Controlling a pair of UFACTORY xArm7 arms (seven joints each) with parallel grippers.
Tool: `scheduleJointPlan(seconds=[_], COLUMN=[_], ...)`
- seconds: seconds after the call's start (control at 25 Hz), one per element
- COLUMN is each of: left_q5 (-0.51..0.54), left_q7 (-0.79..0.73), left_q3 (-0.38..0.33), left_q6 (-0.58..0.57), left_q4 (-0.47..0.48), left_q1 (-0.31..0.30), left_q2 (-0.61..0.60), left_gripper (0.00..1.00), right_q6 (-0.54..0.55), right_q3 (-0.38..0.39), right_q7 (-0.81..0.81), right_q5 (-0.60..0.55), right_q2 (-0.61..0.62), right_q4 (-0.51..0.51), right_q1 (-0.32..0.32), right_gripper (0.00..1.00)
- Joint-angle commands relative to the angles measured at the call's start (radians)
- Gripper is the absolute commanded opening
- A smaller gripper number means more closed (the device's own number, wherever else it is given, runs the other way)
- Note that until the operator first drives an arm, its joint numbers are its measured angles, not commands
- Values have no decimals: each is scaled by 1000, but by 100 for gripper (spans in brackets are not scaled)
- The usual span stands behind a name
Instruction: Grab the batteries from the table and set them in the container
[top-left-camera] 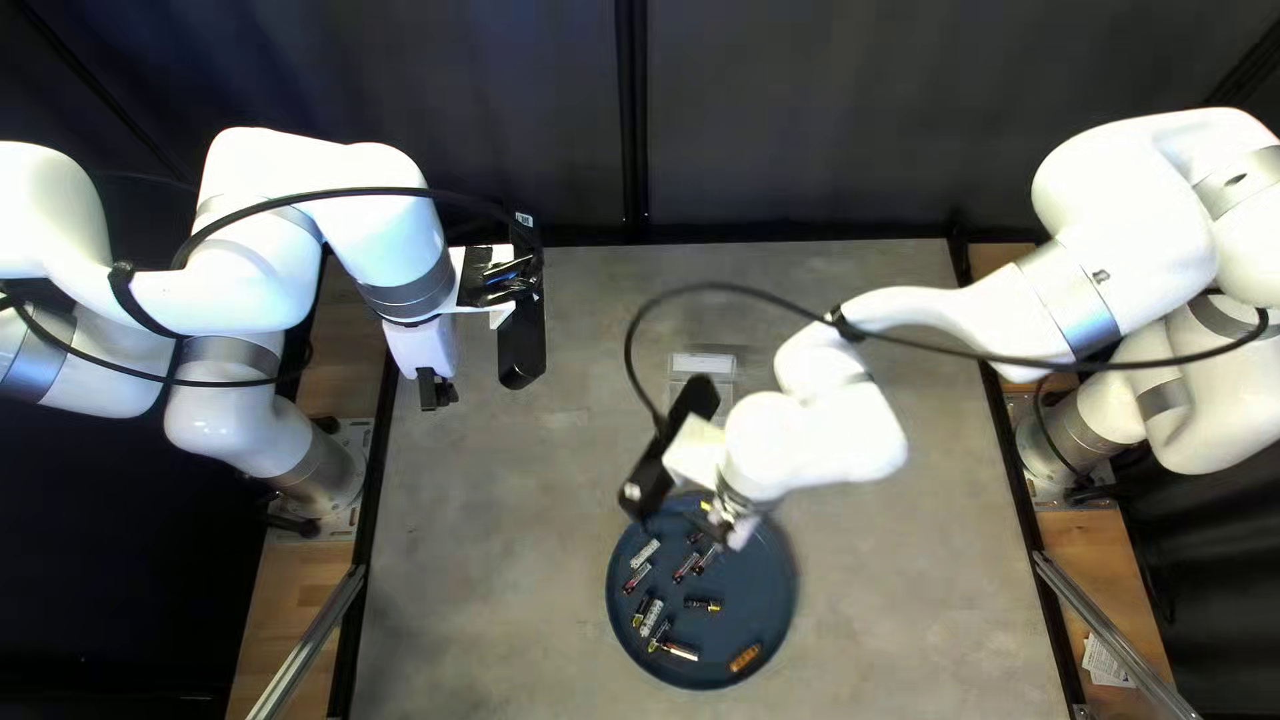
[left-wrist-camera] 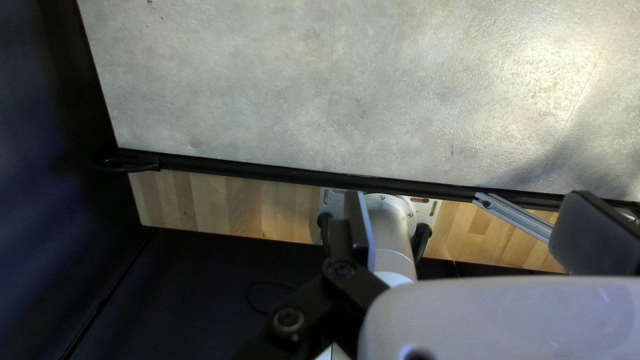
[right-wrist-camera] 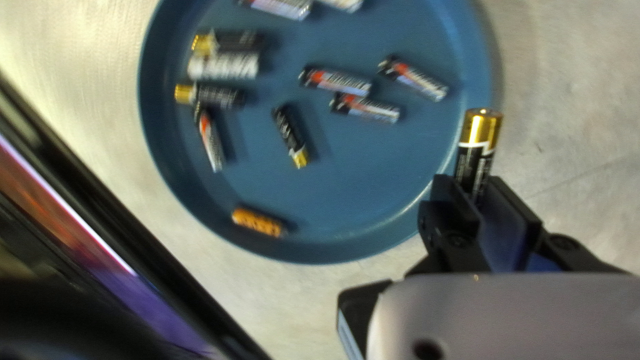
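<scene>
In the top left view, my right gripper hangs over the far side of a round blue tray holding several loose batteries, among them an orange one. The right wrist view shows my right gripper shut on a black-and-gold battery, gold end outward, near the tray's rim. Several batteries lie in the blue tray, including an orange one. A clear container is beyond the tray, partly hidden by the right arm. My left gripper is at the table's left; in its wrist view, the left gripper stands open and empty.
The grey table has a black edge rail, with wooden strips outside it. A black cable loops from the right arm above the container. Metal bars run along both sides near the front.
</scene>
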Motion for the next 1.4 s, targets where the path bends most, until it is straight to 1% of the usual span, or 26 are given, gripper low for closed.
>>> scheduleJointPlan(seconds=[0.04,0.16,0.56,0.6,0.76,0.92,1.0,1.16,1.24,1.4], left_q5=[0,0,0,-9,31,82,104,130,130,130], left_q7=[0,0,0,-8,6,63,87,92,92,92], left_q3=[0,0,0,17,54,116,131,122,122,122], left_q6=[0,0,0,4,14,-21,-32,-46,-46,-46], left_q4=[0,0,0,-4,-1,-24,-23,-12,-12,-12], left_q1=[0,0,0,12,46,76,83,82,82,82], left_q2=[0,0,0,-5,-14,-32,-47,-55,-55,-55], left_gripper=[100,100,100,100,100,100,100,100,100,100], right_q6=[-1,-11,-11,-11,-11,-11,-15,-27,-39,-30], right_q3=[-22,-23,-23,-23,-23,-23,-25,-40,-55,-89], right_q7=[123,150,150,150,150,150,160,186,181,169], right_q5=[-10,-45,-45,-45,-45,-45,-56,-18,-5,13], right_q2=[-12,-11,-11,-11,-11,-11,-12,-18,-4,30], right_q4=[-12,1,1,1,1,1,-11,-44,-56,-45], right_q1=[5,18,18,18,18,18,21,-1,-23,-69], right_gripper=[0,0,0,0,0,0,0,0,0,0])
